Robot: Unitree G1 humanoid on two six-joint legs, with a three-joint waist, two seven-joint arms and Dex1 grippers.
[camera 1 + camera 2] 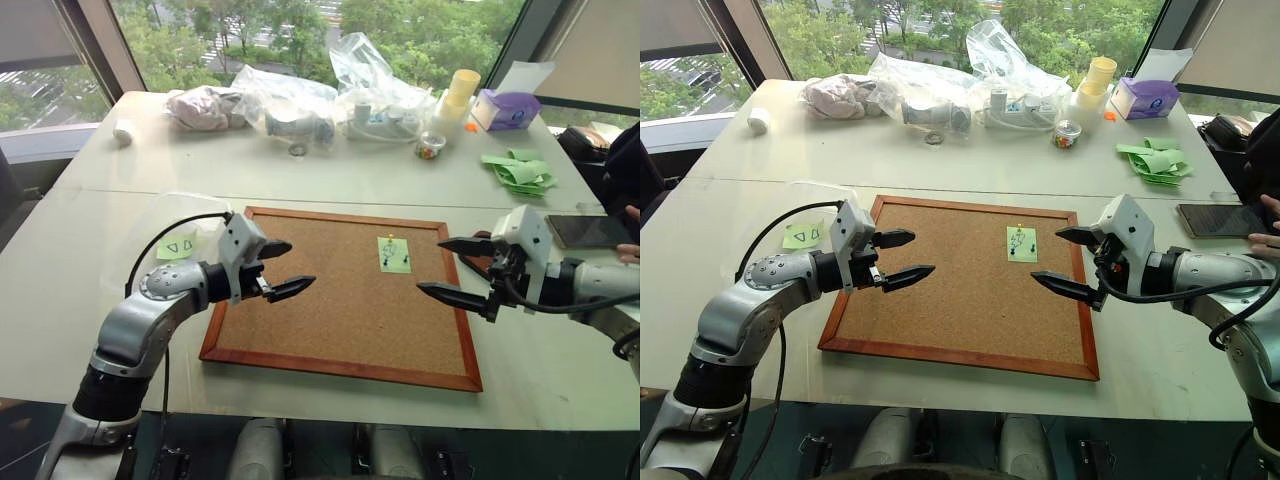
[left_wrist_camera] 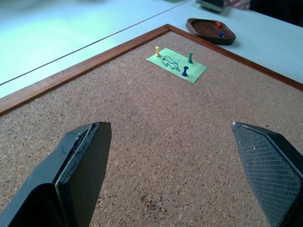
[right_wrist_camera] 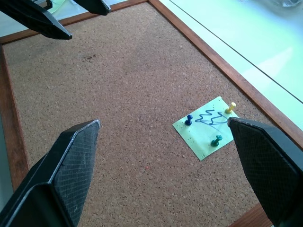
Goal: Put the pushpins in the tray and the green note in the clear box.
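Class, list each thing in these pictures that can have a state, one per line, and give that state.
Green note: flat on the corkboard, pinned by three pushpins.
Pushpins: yellow, green and blue, upright in the note.
Tray: beside the corkboard, a red pin and a blue pin inside.
Left tool: open, holding nothing.
Right tool: open, holding nothing.

Three pushpins (image 3: 217, 140) stand in the one green note (image 3: 206, 127) on the single corkboard (image 1: 340, 300): one yellow, one green, one blue. Two more pins, one red and one blue, lie in the one tray (image 2: 210, 31) just right of the board. A second pale green note (image 1: 178, 246) lies left of the board, making two notes.
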